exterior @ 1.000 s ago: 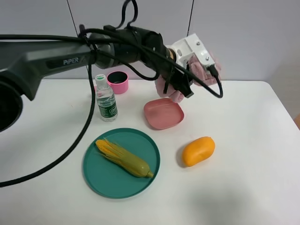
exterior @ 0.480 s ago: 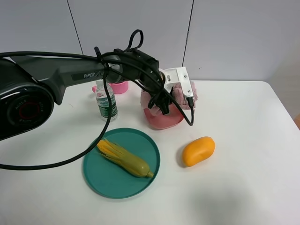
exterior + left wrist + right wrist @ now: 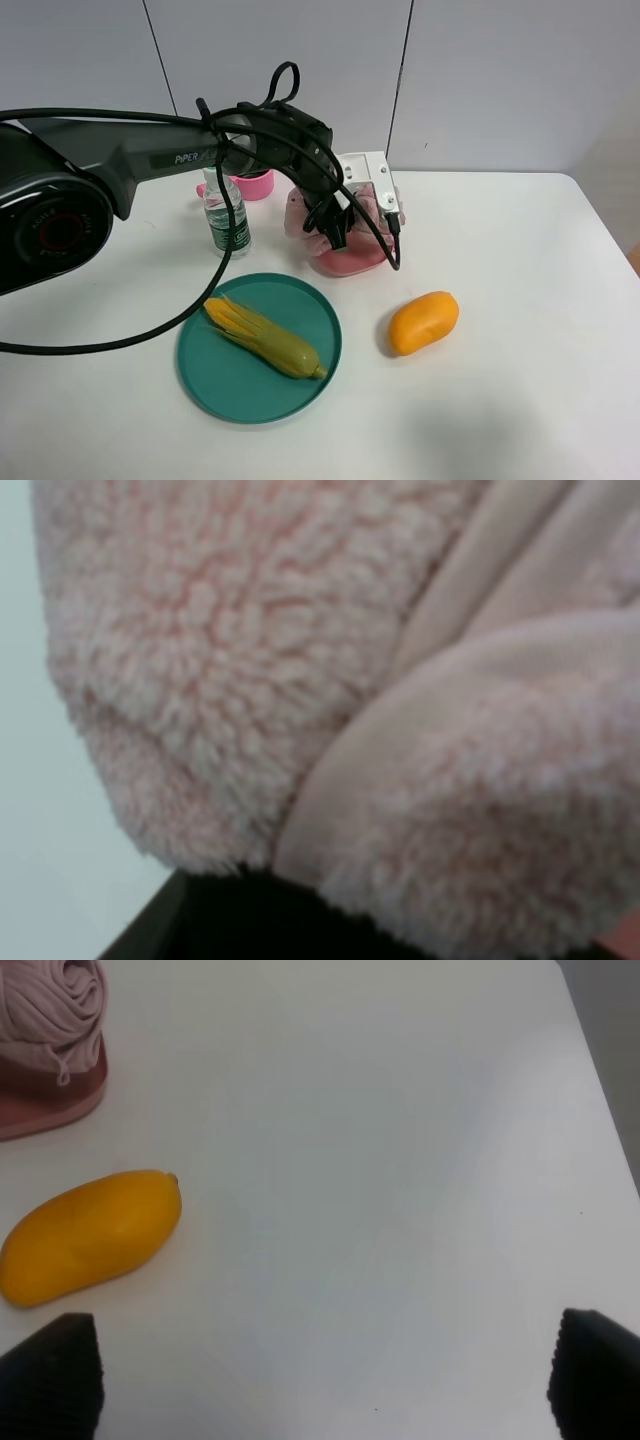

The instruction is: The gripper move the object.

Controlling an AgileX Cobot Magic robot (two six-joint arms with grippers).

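White table across the whole scene. Long black left arm reaching in from the left, cables looped over it. Round green plate near, left of centre. Left gripper down at centre, fingers closed on the middle of the pink towel, fuzzy ends bulging out left and right. Towel resting on the square pink plate, just beyond the green one. Mango right of the green plate, apart from both plates. Corn cob lying slantwise on the green plate. Bottle upright, left of the towel. Pink cup farther back, partly hidden. Right gripper spread wide, holding nothing, over bare table right of the mango.
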